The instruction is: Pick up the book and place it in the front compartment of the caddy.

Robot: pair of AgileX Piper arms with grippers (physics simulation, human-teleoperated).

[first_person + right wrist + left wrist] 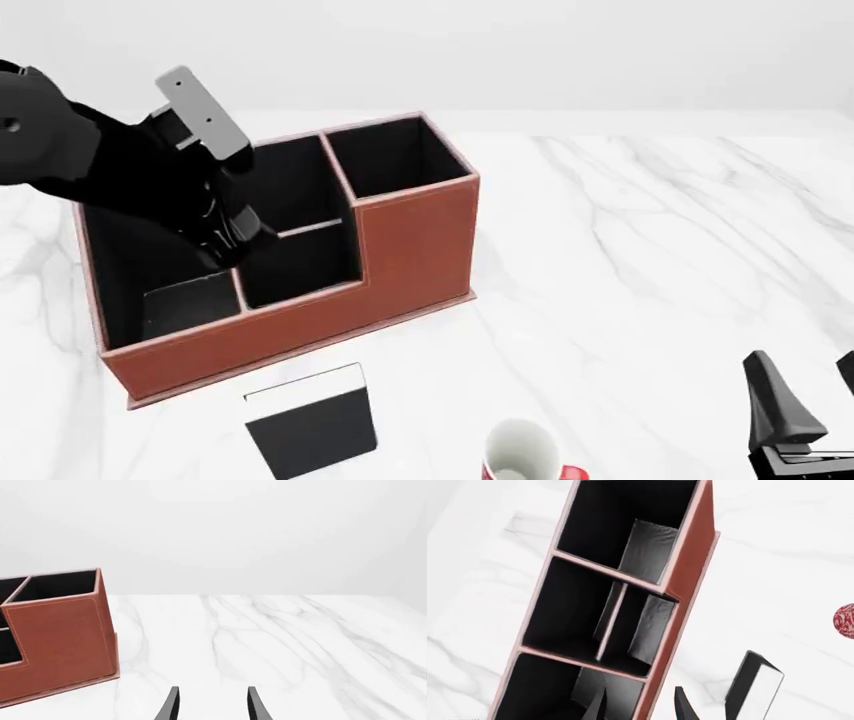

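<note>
The book (311,427) stands upright on the white marble table (641,250), just in front of the caddy (400,250) and apart from its lower front wall, the white strip on the book's top edge. I hold nothing. My left gripper (640,707) hangs over the caddy's low front part with its fingers spread wide and nothing between them; the left wrist view looks down into the black-lined compartments, with the book at the side on the marble (754,687). My right gripper (212,705) is low at the near right of the table, well apart from the book, its two fingers parted and bare marble between them. A white-and-red mug (523,455) stands near the book, on its right in the front view.
</note>
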